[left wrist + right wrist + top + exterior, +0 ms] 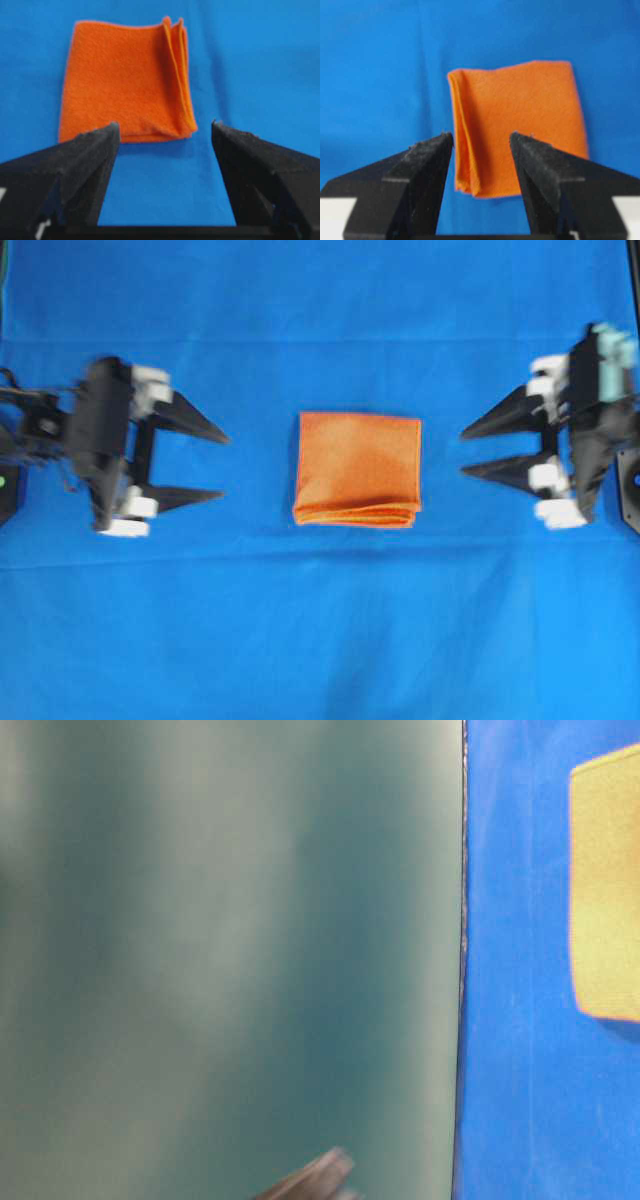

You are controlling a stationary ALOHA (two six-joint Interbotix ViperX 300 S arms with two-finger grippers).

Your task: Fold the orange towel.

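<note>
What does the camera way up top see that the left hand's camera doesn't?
Only the overhead view shows both grippers, the left gripper and the right gripper, open, empty and apart from the cloth. Only the left wrist view shows the stacked layers along one edge up close. Both show the orange towel folded flat on the blue table cloth.

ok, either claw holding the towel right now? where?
Nothing held. Left claw and right claw both open, apart from the folded orange towel.
</note>
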